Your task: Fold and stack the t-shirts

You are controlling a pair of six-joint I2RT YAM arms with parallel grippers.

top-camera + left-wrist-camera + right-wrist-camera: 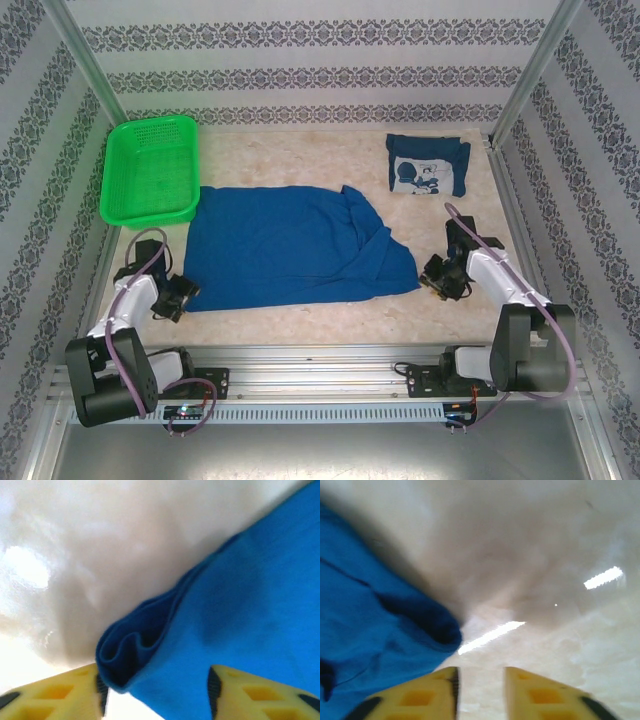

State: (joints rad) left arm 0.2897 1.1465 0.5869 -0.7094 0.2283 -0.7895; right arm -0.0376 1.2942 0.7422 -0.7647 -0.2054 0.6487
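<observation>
T-shirts at two stages: one folded t-shirt (428,167) lying print-up at the far right of the desk (300,150), one spread t-shirt (290,245) in the middle with only its right part turned over, so most folding and the stacking seemingly left. Left gripper (180,297) apart at its near left corner, nothing clamped, and right gripper (440,277) slightly apart and empty beside its right tip. Bare desk along the near side for moving, green basket (112,180) just beside the far left corner.
</observation>
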